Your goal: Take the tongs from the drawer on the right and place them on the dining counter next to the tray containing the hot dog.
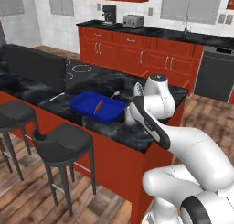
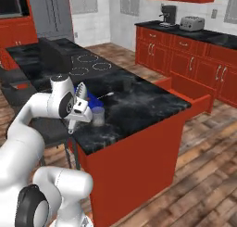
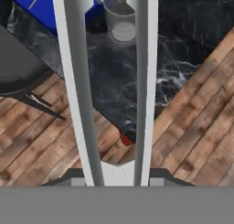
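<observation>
Two long silver arms of the tongs (image 3: pixel 109 90) run up the hand view from the pincer (image 3: pixel 117 175), which is clamped on them near their joined end; tips point toward the far end of the frame. In the right base view the pincer (image 2: pixel 79 111) hangs over the near edge of the dining desk (image 2: pixel 139 105), w/ the tongs (image 2: pixel 80 92) sticking up at a tilt above the wrist. Left base view shows the tongs (image 1: pixel 138 90) just left of the white wrist, above the desk (image 1: pixel 45 93).

Blue tray (image 1: pixel 98 107) lies flat on the black marble top, hot dog (image 1: pixel 98 106) inside it, roughly mid-tray. A clear glass (image 2: pixel 98 116) stands on the desk just beside the tray's right end, close to the pincer; in the hand view the glass (image 3: pixel 119 19) sits beyond the tong tips, tray corner (image 3: pixel 41 8) to its left. A thin silver utensil (image 2: pixel 104 96) lies on the marble just past the tray.

Red drawer (image 2: pixel 187 94) stands pulled open at the desk's far right side. Two dark stools (image 1: pixel 61 143) stand along the desk's front, on wood floor (image 3: pixel 201 127). Toaster (image 1: pixel 133 21) and coffee machine (image 1: pixel 109 13) on the wall counter behind.
</observation>
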Motion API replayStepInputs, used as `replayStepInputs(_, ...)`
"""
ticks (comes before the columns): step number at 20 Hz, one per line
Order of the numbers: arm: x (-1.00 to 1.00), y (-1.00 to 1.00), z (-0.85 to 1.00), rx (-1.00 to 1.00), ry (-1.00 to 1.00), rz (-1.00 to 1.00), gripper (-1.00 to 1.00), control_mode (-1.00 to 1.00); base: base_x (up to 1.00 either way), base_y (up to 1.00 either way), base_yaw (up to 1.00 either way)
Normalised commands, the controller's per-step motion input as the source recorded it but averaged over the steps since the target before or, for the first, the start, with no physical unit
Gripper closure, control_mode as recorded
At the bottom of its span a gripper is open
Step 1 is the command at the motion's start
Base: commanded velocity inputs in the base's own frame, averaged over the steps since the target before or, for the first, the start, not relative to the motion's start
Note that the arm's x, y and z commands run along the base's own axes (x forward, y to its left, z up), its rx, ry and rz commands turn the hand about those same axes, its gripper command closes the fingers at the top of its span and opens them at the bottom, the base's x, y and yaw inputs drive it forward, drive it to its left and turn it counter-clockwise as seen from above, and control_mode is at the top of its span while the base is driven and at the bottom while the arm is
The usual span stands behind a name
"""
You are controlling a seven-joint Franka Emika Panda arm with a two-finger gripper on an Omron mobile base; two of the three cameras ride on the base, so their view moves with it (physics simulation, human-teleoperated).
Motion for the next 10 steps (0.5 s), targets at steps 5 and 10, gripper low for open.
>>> replayStepInputs(5, 0.00, 0.00, 0.00, 0.00, 0.00, 0.00, 1.00, 1.00, 0.00, 1.00, -0.53)
replayStepInputs(10, 0.00, 0.00, 0.00, 0.00, 0.00, 0.00, 1.00, 1.00, 0.00, 1.00, -0.51)
